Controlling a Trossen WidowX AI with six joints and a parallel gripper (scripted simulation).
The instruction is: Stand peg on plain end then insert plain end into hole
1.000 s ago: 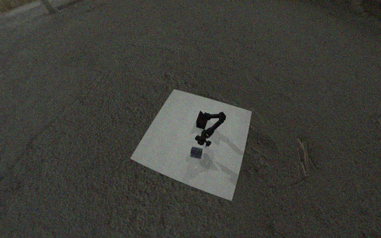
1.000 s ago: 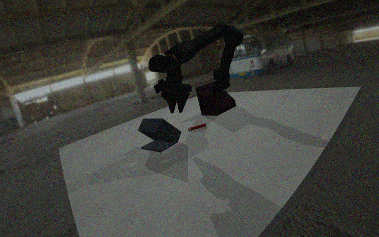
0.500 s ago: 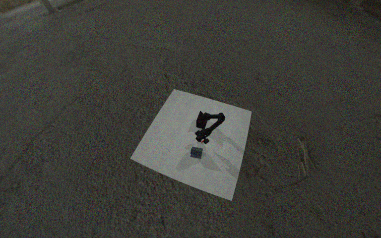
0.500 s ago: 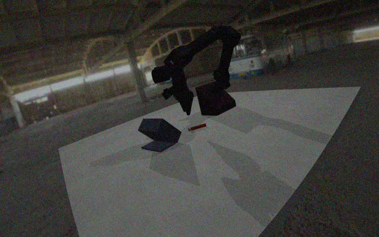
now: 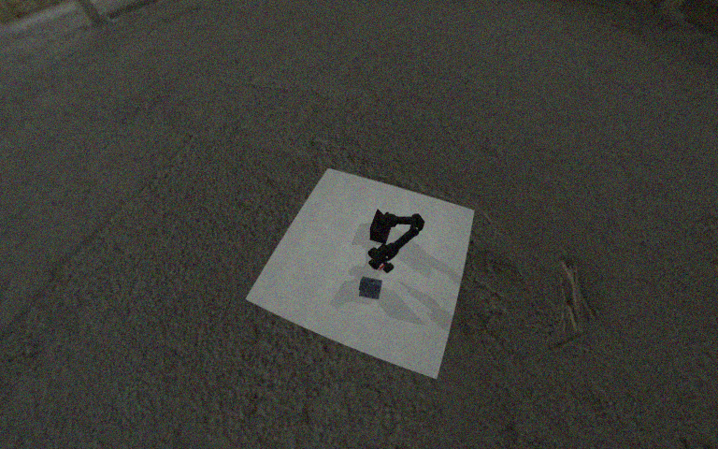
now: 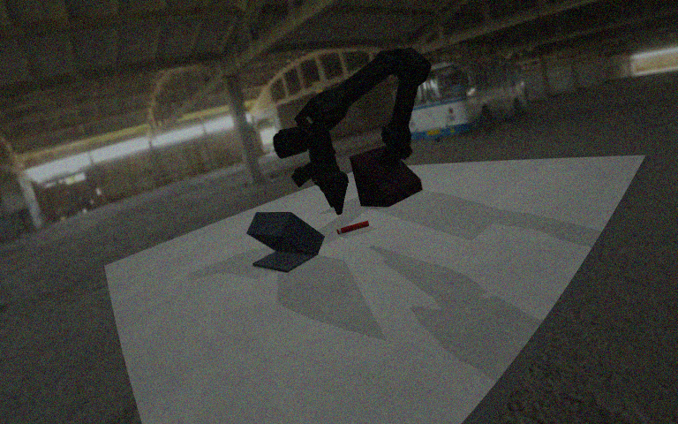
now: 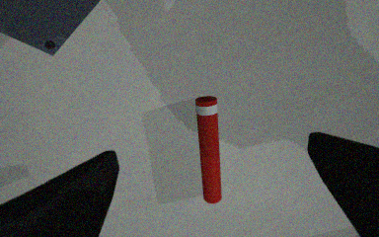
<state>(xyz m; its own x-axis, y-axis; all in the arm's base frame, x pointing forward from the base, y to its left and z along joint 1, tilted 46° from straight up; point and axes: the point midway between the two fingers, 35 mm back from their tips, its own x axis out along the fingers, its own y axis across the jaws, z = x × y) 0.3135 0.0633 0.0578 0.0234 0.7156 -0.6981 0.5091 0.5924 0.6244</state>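
Note:
A red peg (image 6: 352, 227) (image 7: 209, 158) lies on its side on the table; its white band is at the end toward the panel, at the top in the wrist view. A little of its red shows beside the fingers in the top view. My gripper (image 7: 211, 151) (image 6: 339, 214) is open and empty, above the peg, with a finger at either side of it in the wrist view. The dark blue-grey sloped panel (image 5: 369, 287) (image 6: 284, 230) (image 7: 44, 20) stands beyond the banded end. A small dark round mark shows near its corner in the wrist view; the large hole is not visible.
The pale square table top (image 5: 296, 275) (image 6: 199, 320) carries the panel and the arm's dark base block (image 5: 379, 227) (image 6: 382, 179), which stands behind the peg. Arm shadows fall across the table top. The panel's flat foot plate (image 6: 285, 261) rests beneath its block.

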